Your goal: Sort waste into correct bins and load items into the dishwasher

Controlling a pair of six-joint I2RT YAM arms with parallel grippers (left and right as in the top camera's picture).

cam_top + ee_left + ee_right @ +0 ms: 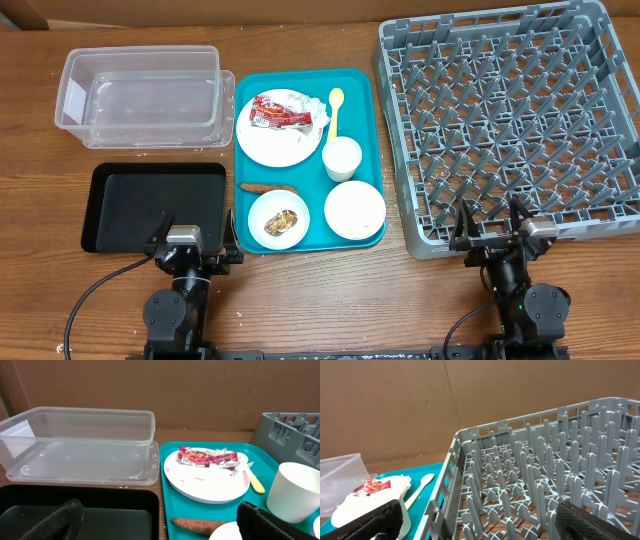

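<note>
The white plate [280, 143] on the teal tray [366, 120] carries a red-and-white wrapper [280, 112] and a napkin [316, 107]. The yellow spoon [335, 110], cup [342, 158], a bowl with brown food [278, 220], a second bowl [354, 210] and the carrot stick [265, 187] lie around it. The clear tub [140, 85] and black tray [155, 205] are to the left, the grey rack [510, 120] to the right. My left gripper [195, 243] [160, 527] is open over the black tray's near right corner. My right gripper [490, 228] [480, 527] is open at the rack's near edge.
A brown cardboard wall runs behind the table. In the left wrist view the carrot [200, 524] lies just right of the black tray's rim [156, 505], and the cup [297, 491] stands by the right finger. The rack wall [445, 495] rises between my right fingers.
</note>
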